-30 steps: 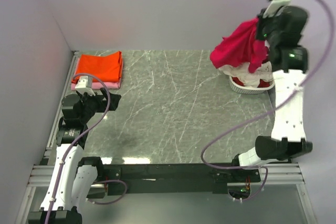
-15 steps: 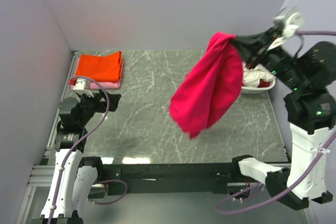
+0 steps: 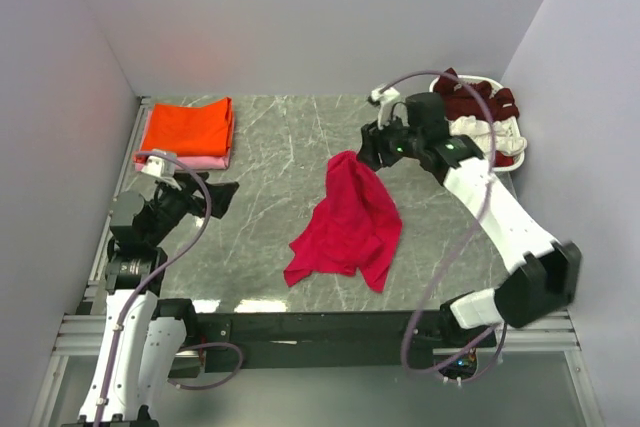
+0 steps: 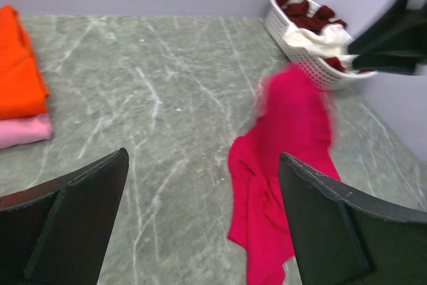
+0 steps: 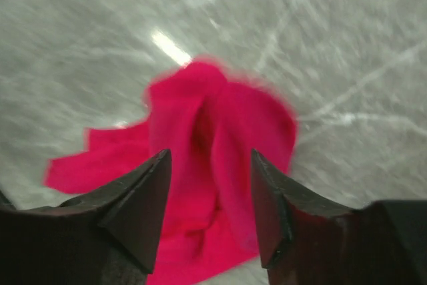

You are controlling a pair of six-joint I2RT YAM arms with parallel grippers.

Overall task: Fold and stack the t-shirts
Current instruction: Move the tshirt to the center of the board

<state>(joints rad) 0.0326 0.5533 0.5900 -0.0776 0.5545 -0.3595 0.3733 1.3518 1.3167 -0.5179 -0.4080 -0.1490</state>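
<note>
On the counter [image 3: 270, 147], right of its middle: one crimson-pink t-shirt [image 3: 345, 232], unfolded and rumpled; its near part lies spread on the marbled surface, its far tip bunches upward; that tip is blurred in both wrist views.

Above that far tip: our right end effector [image 3: 364, 152], reaching in from the right; in its wrist view we see the jaws parted, with cloth showing through the gap below them and nothing pinched between the fingers [image 5: 143, 211].

At the near left, well apart from the shirt: our left end effector [image 3: 216, 194]; jaws spread wide, carrying nothing.

At the far left corner: one orange t-shirt [image 3: 188, 127], folded flat; it rests on one pale pink t-shirt [image 3: 212, 160], also folded, of which only an edge shows.

At the far right corner: one white laundry basket [image 4: 319, 75]; it holds dark maroon cloth [image 3: 478, 102] and white cloth [image 3: 478, 137], both crumpled; we cannot tell how many garments these make.
</note>
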